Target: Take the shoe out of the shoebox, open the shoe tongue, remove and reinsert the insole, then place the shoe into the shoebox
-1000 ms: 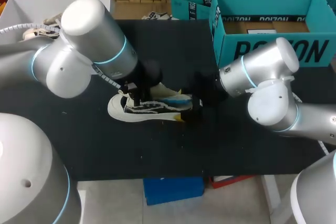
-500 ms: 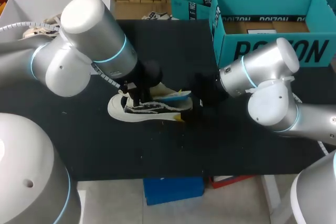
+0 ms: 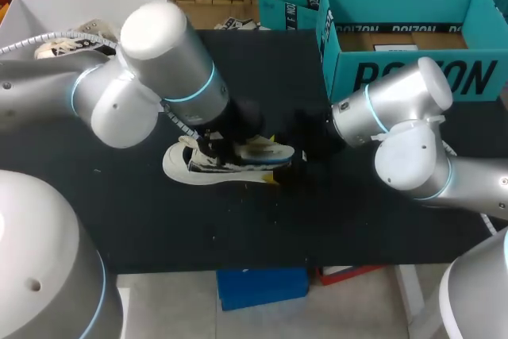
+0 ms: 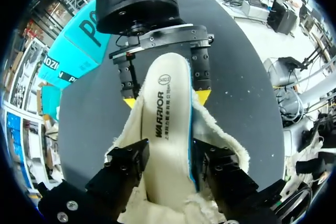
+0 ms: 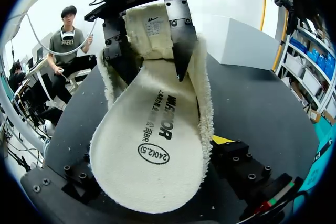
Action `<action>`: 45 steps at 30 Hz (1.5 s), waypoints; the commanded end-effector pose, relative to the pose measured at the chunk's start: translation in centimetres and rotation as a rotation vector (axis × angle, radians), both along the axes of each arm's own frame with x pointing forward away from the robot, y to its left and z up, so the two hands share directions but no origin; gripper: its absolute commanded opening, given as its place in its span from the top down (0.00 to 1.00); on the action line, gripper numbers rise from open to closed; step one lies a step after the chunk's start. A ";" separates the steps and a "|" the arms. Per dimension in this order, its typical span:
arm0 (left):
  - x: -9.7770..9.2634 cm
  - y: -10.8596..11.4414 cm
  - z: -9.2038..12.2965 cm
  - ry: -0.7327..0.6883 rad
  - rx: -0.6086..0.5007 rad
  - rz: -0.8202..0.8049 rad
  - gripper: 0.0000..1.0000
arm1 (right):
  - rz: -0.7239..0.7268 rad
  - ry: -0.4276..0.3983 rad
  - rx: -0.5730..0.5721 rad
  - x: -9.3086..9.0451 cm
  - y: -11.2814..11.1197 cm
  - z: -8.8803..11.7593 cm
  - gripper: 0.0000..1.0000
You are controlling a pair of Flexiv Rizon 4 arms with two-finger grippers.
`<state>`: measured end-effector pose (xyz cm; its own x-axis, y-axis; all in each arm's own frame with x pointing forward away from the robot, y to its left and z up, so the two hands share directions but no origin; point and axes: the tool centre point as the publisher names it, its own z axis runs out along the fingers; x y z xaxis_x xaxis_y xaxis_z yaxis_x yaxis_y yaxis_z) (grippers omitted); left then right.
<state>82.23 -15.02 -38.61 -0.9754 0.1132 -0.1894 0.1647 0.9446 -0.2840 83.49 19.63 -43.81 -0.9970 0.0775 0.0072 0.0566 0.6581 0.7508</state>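
1. The black table (image 3: 317, 196) carried the teal shoebox (image 3: 413, 77) at its far right corner.
2. The shoe (image 3: 178, 166) lay mid-table, well apart from the box, its fleecy heel clamped on both sides by the right gripper (image 4: 166, 97).
3. The insole (image 4: 168, 124) stood partly out of the shoe, loose between the fingers of the left gripper (image 4: 170, 161).

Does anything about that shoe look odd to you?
Yes. The white insole is not lying flat inside the shoe: it sticks up and out of the opening, its blue edge showing.
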 end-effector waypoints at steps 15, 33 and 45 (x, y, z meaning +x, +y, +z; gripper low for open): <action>-0.7 -1.4 -0.7 -0.102 -0.028 -0.022 0.46 | 0.000 0.001 0.001 0.0 0.0 0.0 1.00; 0.5 -4.3 -0.1 -0.140 -0.062 -0.069 0.50 | 0.000 0.001 0.001 0.0 0.0 0.0 1.00; 1.0 -4.8 0.2 -0.156 -0.056 -0.061 1.00 | 0.000 0.001 0.001 0.0 0.0 0.0 1.00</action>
<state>83.25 -19.87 -38.49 -0.9259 0.1571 -0.3437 0.2687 0.9132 -0.3064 83.49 19.62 -43.81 -0.9969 0.0777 0.0073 0.0568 0.6578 0.7511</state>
